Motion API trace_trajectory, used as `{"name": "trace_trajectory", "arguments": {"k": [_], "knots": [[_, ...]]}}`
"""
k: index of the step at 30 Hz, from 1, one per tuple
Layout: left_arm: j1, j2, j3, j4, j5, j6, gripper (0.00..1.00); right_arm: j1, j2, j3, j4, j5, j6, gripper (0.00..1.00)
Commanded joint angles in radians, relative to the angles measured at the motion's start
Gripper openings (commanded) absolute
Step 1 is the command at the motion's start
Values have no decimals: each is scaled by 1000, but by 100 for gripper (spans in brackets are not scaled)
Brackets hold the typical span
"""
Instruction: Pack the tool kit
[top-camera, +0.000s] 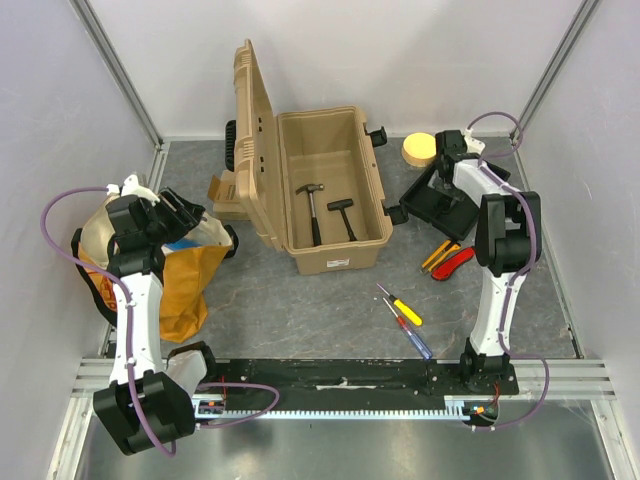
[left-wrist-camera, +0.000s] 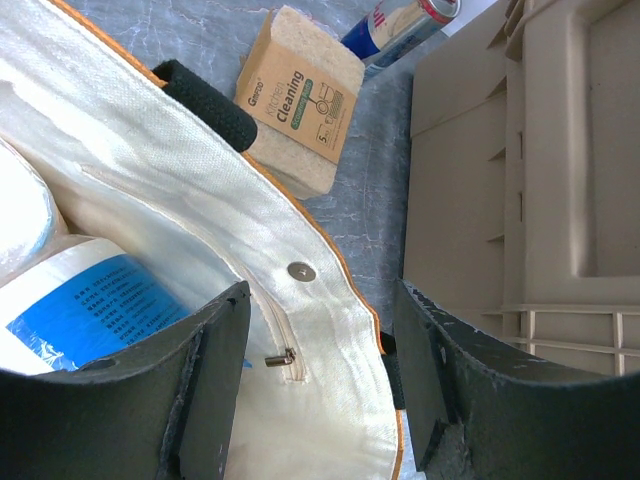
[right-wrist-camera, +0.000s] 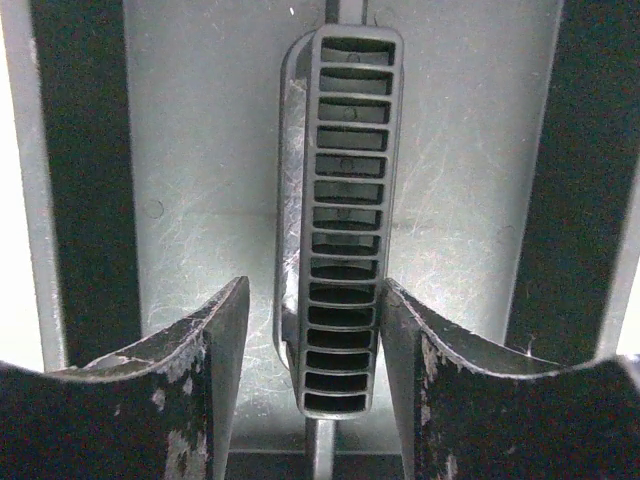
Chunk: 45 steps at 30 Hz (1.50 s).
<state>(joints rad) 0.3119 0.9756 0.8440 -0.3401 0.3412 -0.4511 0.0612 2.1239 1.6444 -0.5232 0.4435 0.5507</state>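
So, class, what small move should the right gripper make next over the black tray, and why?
Probably close the right gripper on the tray's ribbed handle: its fingers stand either side of it, a gap showing, so nothing is gripped yet.

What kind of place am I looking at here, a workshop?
Most likely a robot test cell in a lab: plain white walls on aluminium framing, a left arm and right arm bolted to a rail, and a tan toolbox with screwdrivers laid out beside it.

My left end effector hangs, jaws apart, over cloth bag rim. Blue-labelled bottle inside bag. Cardboard box, can on grey tabletop, near tan toolbox.
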Motion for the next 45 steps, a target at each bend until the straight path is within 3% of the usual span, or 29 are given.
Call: {"name": "trace_trajectory", "arguments": {"k": [1,3,6,11,20,29,36,45], "knots": [[-2,0,26,15,-8,35,64,-8,13,28,25,-15,29,59],[-2,0,26,15,-7,37,64,-9,16,22,25,-14,29,50],[-2,-3,26,15,-7,35,64,-9,13,19,26,-8,18,24],[-2,-3,27,13,-7,37,64,-8,-27,28,28,49,-17,0],[-2,-6,27,13,-2,34,64,-8,-244,20,41,121,-86,0],[-2,-12,26,13,-2,32,65,35,-453,100,32,17,-195,0],[-2,-18,21,16,-13,31,64,228,-469,268,-72,-40,-242,0],[-2,-15,21,18,-11,31,64,511,-434,295,-77,-25,-212,0]]}}
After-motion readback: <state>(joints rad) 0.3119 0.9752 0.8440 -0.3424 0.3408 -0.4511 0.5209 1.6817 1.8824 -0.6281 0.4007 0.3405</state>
